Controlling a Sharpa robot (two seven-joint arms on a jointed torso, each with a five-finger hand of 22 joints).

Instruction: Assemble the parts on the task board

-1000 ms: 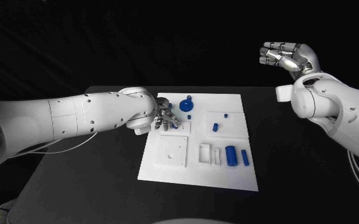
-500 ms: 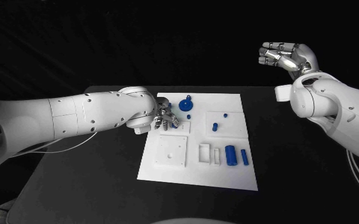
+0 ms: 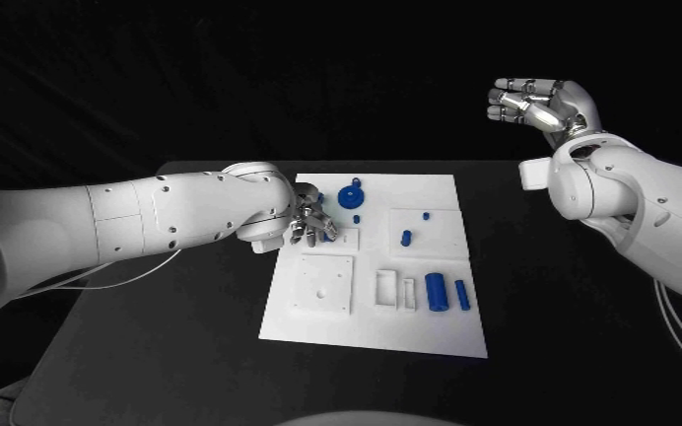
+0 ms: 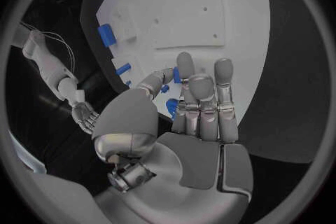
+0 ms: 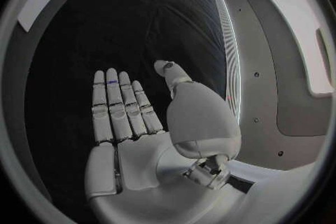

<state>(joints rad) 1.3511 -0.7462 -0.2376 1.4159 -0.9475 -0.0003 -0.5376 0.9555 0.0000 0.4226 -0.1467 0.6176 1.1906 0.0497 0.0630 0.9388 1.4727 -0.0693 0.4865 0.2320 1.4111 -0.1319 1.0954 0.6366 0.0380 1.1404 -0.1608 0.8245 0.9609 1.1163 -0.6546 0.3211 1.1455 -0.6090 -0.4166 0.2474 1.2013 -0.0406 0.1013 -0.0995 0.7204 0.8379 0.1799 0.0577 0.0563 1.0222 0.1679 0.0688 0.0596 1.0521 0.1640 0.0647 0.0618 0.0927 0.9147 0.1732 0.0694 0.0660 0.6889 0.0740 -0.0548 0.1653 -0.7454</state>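
White task board [image 3: 427, 332] lay on the black desk [image 3: 157, 347], long axis running near to far, its left edge just beside the left robot hand [image 3: 312, 224]. That hand sat low over the board's far-left part, fingers [image 4: 203, 95] close together over small blue parts [image 4: 171, 105]; couldn't tell if it gripped one. Round blue part [image 3: 351, 196] lay just right of it. Small blue peg [image 3: 405, 239] sat mid-board. Two blue cylinders [image 3: 438, 292] lay side by side near the right edge, long axes near to far. Right robot hand [image 3: 540, 106] was raised well clear, far right, fingers apart, holding nothing. Open desk on all sides.
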